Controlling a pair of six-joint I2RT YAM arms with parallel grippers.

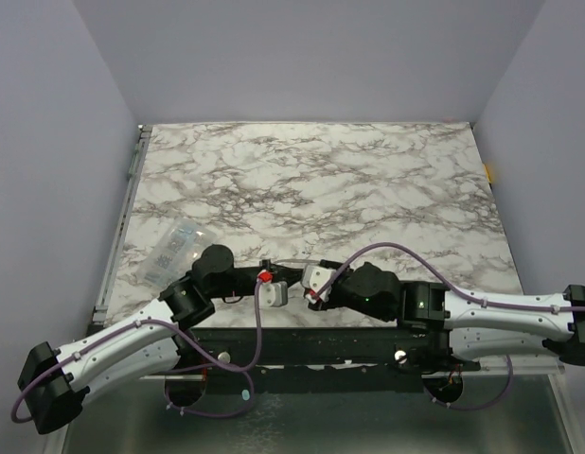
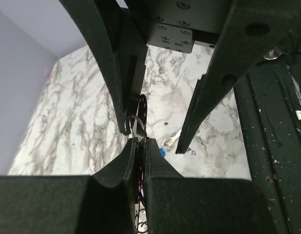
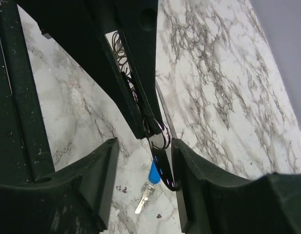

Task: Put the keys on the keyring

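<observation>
Above the marble tabletop's (image 1: 368,180) near edge, the left gripper (image 2: 142,142) clamps shut on the thin pale grey metal keyring (image 2: 136,122), the right gripper (image 3: 143,144) open and empty beside it, blue-headed key (image 3: 153,171) and silver key (image 3: 144,195) just below; threading likely next requires gripping a key.

Grey-veined white table (image 1: 368,180); apparently blue key (image 3: 153,172)

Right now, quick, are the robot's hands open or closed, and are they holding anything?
Left gripper: closed, pinching the keyring.
Right gripper: open, holding nothing.
</observation>
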